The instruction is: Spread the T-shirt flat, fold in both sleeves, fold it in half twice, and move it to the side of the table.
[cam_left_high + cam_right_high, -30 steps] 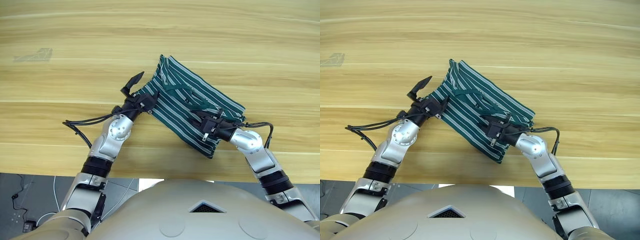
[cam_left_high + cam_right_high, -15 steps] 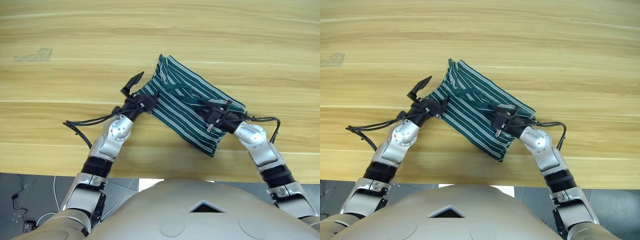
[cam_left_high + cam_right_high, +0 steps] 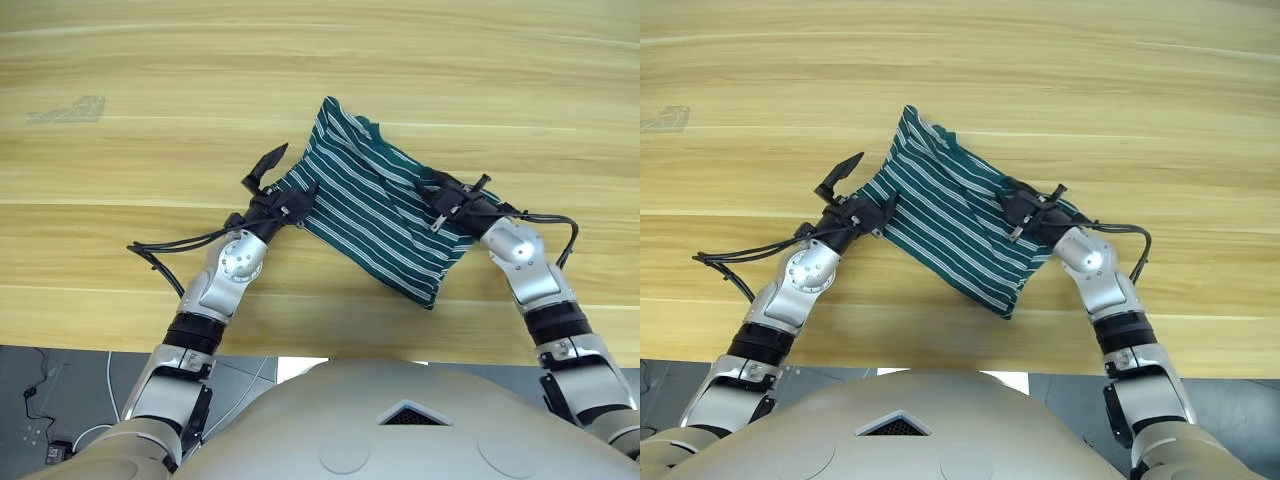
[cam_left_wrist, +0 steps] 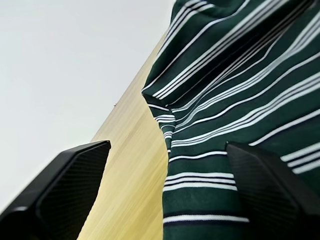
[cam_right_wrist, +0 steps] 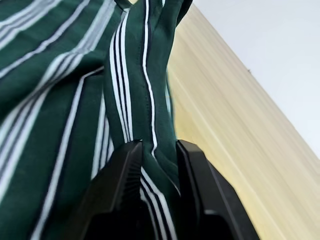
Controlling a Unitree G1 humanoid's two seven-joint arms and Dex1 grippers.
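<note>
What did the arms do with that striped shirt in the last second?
The right gripper, shut on a fold of the T-shirt, swung away from the robot and out to its right, pulling the cloth along, so the shirt's right side now lies spread wider. The left gripper stayed open at the shirt's left edge, in the same place.

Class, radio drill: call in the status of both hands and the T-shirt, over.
Left hand open, at T-shirt's left edge. Right hand shut on its right edge. T-shirt mostly spread, rumpled, askew on table.
</note>
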